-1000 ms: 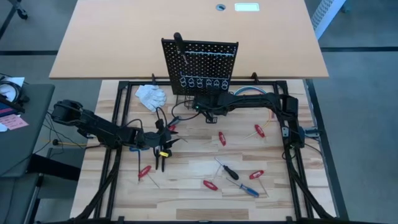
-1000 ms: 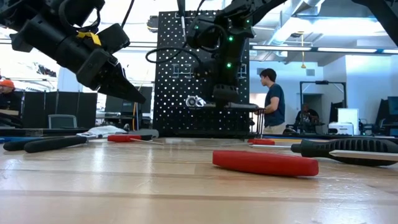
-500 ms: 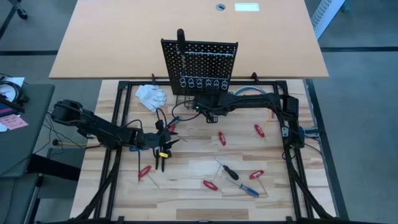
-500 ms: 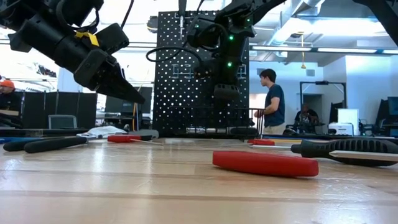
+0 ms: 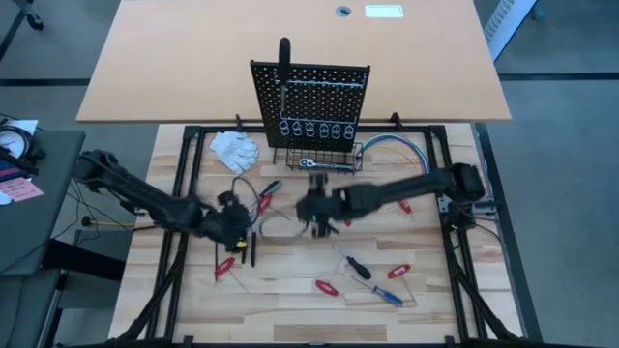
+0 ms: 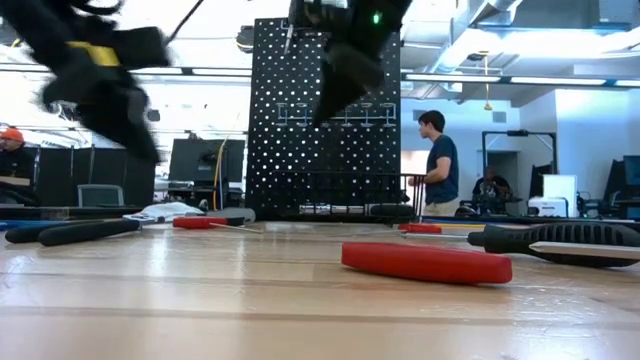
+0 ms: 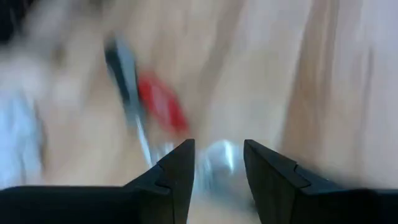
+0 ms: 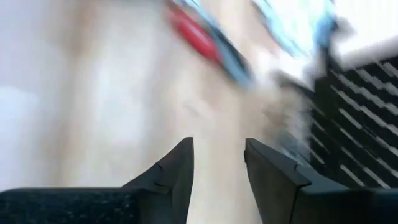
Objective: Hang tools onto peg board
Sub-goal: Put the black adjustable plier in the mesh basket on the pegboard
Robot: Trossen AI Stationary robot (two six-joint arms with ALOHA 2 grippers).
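From above, the peg board (image 5: pixel 311 101) stands upright at the far edge of the wooden table (image 5: pixel 290 280), with a black-handled screwdriver (image 5: pixel 283 50) hung at its top left. In the wire basket (image 5: pixel 319 159) at its foot lies the chrome ratchet wrench (image 5: pixel 324 165). The white gloves (image 5: pixel 235 150) sit to the board's left. The left gripper (image 5: pixel 242 227) is over the table's left middle beside the pliers (image 5: pixel 253 249); the right gripper (image 5: pixel 311 208) is near the table's centre. Red-handled screwdrivers (image 5: pixel 327 287), a black-handled one (image 5: pixel 358 267) and a blue-handled one (image 5: pixel 389 296) lie scattered nearer the front.

The low view adds the room behind, where a person (image 6: pixel 438 162) stands, and shows both grippers raised clear of the tabletop, with a red handle (image 6: pixel 427 262) close to the lens.

The left wrist view shows its fingers (image 7: pixel 177 171) parted with nothing between them, above a blurred red handle (image 7: pixel 163 104).

The right wrist view shows its fingers (image 8: pixel 176 169) likewise apart and empty, with the perforated board (image 8: pixel 367 118) at one side.
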